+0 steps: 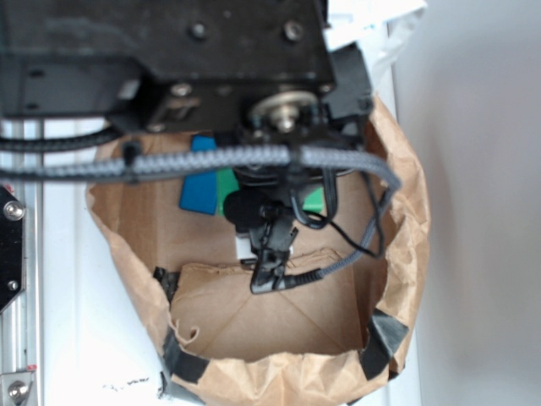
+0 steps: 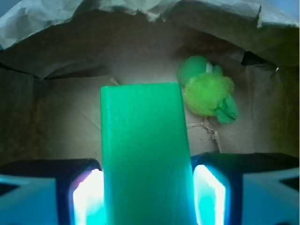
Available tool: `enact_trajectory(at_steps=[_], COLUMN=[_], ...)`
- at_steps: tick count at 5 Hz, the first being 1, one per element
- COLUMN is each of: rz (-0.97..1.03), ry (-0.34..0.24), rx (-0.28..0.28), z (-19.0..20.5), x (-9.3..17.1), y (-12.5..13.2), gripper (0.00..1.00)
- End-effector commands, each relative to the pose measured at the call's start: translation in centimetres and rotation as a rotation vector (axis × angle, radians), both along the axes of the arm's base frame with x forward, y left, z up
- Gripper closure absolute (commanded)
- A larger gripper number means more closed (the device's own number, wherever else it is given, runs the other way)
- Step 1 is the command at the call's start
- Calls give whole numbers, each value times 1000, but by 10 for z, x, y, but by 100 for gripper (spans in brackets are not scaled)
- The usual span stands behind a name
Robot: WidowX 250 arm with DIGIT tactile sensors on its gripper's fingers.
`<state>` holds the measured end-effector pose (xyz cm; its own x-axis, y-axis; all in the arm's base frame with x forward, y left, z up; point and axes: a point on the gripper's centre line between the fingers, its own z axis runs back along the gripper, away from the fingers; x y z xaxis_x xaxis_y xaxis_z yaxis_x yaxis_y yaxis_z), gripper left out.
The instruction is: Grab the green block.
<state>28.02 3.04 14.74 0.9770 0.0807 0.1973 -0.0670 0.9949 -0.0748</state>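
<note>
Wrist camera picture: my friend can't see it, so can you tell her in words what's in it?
A flat green block stands between the two fingers of the robot's gripper, filling the middle of the view. Behind it, on the floor of a brown paper bag, lies a fuzzy yellow-green plush toy.

In the wrist view the green block (image 2: 145,154) stands between the two fingers (image 2: 86,197) of the gripper (image 2: 146,199), touching both, and runs from the bottom edge up to the middle of the picture. Past its far end, to the right, the plush toy (image 2: 208,91) lies on the floor of the paper bag (image 2: 56,122), apart from the block and near the bag's back wall. In the exterior view the arm (image 1: 169,59) hangs over the bag's mouth; below it the blue block (image 1: 199,193) lies inside the bag, just left of the green block (image 1: 226,188), which the gripper mostly hides.
</note>
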Motion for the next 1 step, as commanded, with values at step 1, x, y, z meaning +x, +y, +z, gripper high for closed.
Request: enact_trajectory(at_steps=[1], rz=[-24], ry=[-212], rx=[67], z=[31], x=[5], y=[-10], gripper=[100])
